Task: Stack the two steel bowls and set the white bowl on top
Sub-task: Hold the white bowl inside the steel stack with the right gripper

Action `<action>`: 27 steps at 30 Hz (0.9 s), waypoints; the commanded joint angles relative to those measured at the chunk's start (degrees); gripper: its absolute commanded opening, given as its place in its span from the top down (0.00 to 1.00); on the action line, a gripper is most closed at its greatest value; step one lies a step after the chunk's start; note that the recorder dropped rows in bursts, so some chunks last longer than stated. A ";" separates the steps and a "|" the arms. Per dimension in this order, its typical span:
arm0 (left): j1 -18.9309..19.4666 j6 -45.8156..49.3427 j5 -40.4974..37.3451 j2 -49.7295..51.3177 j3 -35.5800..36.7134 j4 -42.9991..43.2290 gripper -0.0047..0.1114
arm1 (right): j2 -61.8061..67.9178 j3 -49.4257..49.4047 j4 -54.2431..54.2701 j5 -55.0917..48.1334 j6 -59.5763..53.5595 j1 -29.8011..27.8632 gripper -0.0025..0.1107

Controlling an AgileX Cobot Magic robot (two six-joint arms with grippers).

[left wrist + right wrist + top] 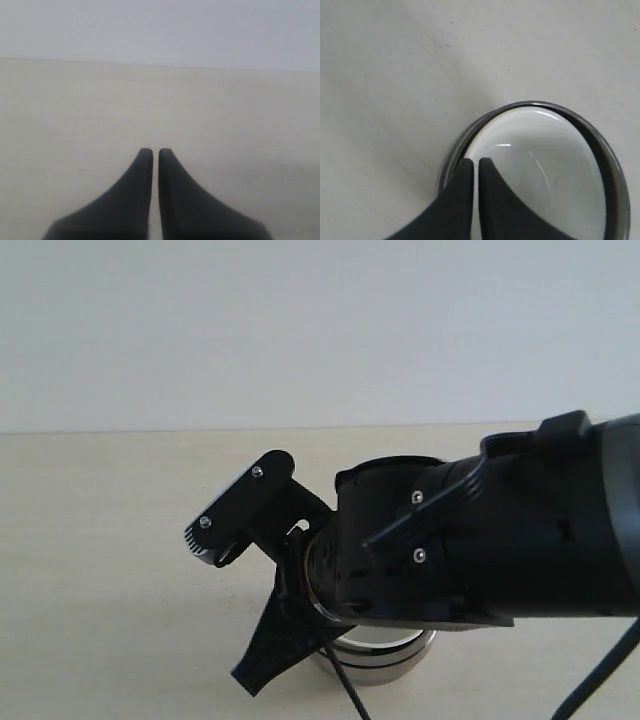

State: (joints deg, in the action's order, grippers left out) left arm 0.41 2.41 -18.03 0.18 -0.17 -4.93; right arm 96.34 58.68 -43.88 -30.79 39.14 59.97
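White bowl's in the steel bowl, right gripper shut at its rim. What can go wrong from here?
1. The right gripper is shut right at the white bowl edge, and contact is unclear. A sideways retreat might drag or tip it.
2. A dark crescent shows between it and the steel bowl rim on one side only, so it may sit off-centre and rock.
3. In the exterior view the arm hides most of the stack, so seating can't be checked there.

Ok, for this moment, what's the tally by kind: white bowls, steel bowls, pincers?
white bowl: 1, sitting inside steel
steel bowl: 1 for certain; a second nested with it cannot be told apart
pincers: 2, the left pincer and the right pincer, both shut
Total: 4
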 commanded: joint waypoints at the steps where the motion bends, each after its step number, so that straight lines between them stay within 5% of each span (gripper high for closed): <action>1: -0.29 -0.27 0.43 -0.18 0.17 0.00 0.93 | 0.35 -1.58 2.03 4.48 -0.10 -0.06 0.98; 27: -0.29 -0.27 0.43 -0.18 0.17 0.00 0.93 | 0.35 -1.57 0.85 1.41 -0.11 -0.17 0.98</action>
State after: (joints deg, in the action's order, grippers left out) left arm 0.41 2.41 -18.03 0.18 -0.17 -4.93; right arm 96.84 57.13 -42.39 -29.00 39.14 59.97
